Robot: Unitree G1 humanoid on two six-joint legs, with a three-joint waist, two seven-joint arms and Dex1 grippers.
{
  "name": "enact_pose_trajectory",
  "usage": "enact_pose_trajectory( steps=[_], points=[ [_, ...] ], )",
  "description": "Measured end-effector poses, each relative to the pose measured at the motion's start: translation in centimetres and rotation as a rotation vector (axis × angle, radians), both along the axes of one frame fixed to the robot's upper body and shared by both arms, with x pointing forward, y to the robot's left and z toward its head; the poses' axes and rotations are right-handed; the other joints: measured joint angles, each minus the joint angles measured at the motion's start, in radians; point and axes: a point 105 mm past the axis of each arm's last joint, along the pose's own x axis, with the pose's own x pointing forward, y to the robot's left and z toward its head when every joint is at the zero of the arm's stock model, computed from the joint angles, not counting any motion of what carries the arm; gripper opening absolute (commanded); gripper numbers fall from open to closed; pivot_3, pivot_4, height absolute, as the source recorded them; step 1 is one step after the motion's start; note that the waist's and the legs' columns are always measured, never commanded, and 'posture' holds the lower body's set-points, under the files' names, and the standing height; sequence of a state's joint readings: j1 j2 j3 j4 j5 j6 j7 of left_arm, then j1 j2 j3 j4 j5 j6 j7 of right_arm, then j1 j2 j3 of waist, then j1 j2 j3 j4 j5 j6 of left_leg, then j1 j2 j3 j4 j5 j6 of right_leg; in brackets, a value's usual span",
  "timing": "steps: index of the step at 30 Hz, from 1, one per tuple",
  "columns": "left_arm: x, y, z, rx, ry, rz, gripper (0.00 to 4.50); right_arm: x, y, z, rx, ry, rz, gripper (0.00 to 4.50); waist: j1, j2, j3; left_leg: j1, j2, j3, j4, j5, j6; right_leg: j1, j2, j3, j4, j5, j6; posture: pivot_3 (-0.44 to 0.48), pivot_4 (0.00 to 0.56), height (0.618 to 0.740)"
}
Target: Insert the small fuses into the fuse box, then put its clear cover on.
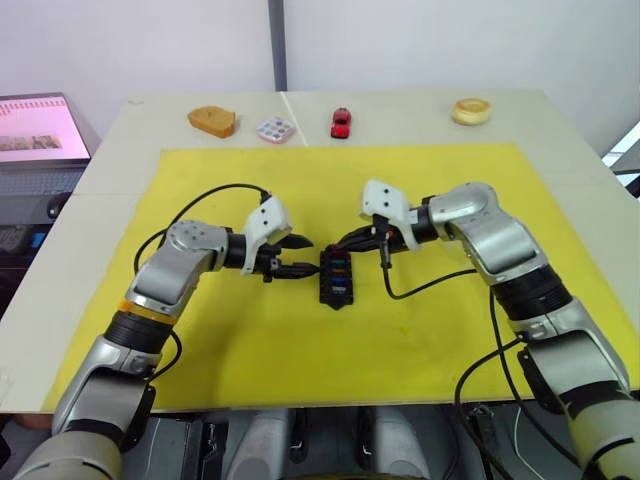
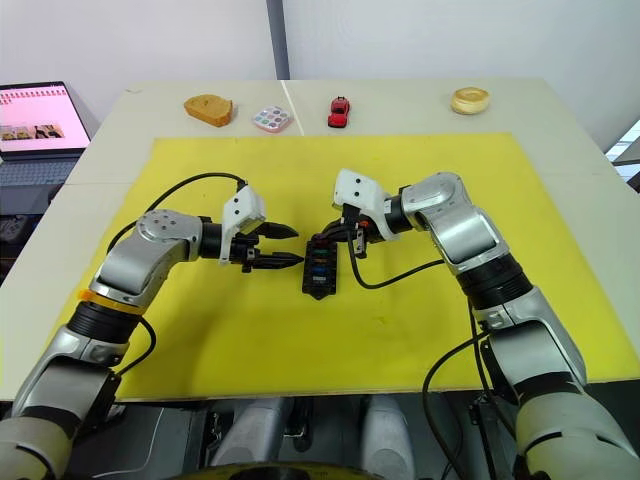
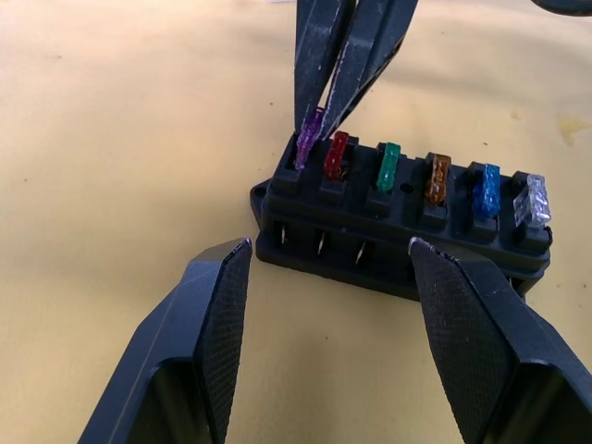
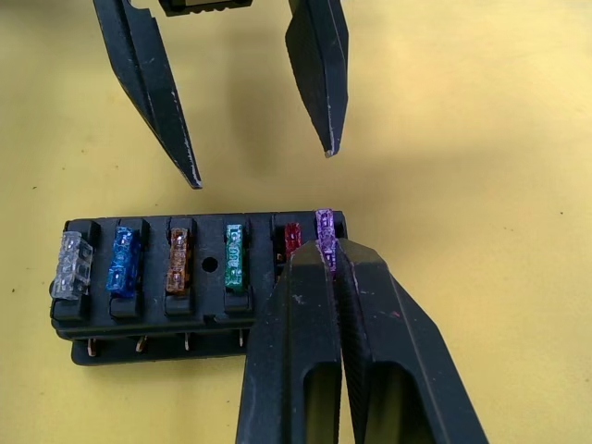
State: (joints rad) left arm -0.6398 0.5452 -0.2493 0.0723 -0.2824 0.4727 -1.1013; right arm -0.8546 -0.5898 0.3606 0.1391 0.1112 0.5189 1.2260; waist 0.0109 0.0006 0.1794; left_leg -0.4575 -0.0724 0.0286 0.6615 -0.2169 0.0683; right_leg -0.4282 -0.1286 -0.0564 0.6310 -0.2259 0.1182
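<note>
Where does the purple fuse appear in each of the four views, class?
Left eye: purple fuse at the fuse box's far end.
Right eye: same far end.
Left wrist: pinched by the right pincer.
Right wrist: at the pincer's tips.
Shared landmark: red fuse beside it.

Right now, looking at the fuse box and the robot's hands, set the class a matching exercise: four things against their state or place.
Things:
1. purple fuse
2. clear fuse
3. left hand
4. toy car

States:
A. open, beside the fuse box
B. pinched by the right hand
C. off the yellow mat
D. seated at the row's far end from the purple one

Pairs: 1-B, 2-D, 3-A, 4-C
</note>
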Motion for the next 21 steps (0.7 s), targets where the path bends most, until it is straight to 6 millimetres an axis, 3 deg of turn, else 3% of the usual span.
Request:
enact_pose_trajectory(
  steps=[21],
  points=[
    [-0.38, -0.07, -0.12, -0.006, -0.006, -0.011, 2.85, -0.56, 0.26, 0.83, -0.016, 0.136, -0.076, 0.0, 0.0, 0.0, 0.0, 0.0, 0.0, 0.0, 0.0, 0.0, 0.0, -0.001, 0.0, 0.0, 0.0, 0.0, 0.0, 0.0, 0.15, 0.74]
  ],
)
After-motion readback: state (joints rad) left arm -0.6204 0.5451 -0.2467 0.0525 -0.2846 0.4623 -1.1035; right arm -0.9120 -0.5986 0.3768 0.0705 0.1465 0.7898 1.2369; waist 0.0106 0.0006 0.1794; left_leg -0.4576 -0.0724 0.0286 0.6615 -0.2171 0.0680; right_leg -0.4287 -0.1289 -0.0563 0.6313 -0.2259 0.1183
